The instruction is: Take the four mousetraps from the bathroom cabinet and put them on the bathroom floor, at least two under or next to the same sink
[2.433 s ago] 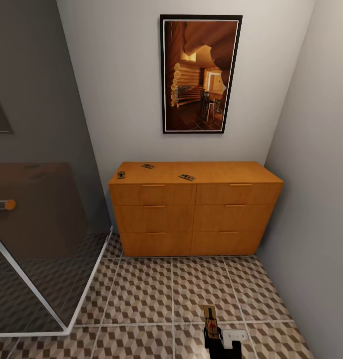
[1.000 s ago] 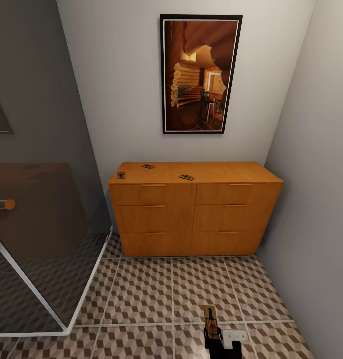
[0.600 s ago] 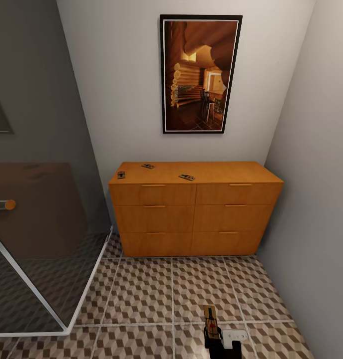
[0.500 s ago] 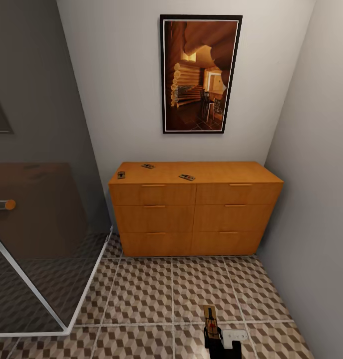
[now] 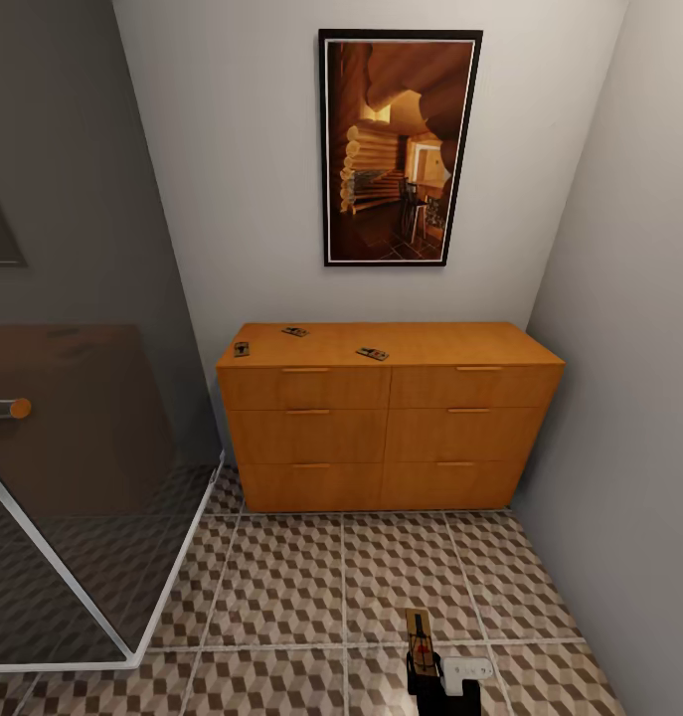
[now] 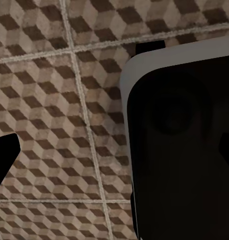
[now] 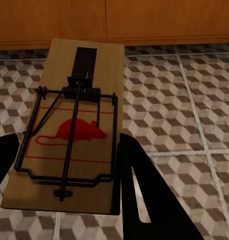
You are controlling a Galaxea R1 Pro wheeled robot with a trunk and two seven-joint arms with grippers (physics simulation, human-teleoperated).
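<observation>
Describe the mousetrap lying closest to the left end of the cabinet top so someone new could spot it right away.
Find the orange-brown cabinet under the framed picture on the back wall. Three mousetraps lie on its flat top, all toward the left half. The mousetrap you want is nearest the front left corner, while the other two lie farther right.

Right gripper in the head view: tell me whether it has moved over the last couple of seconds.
No. The right gripper holds its mousetrap over the same grout line of the bathroom floor.
</observation>
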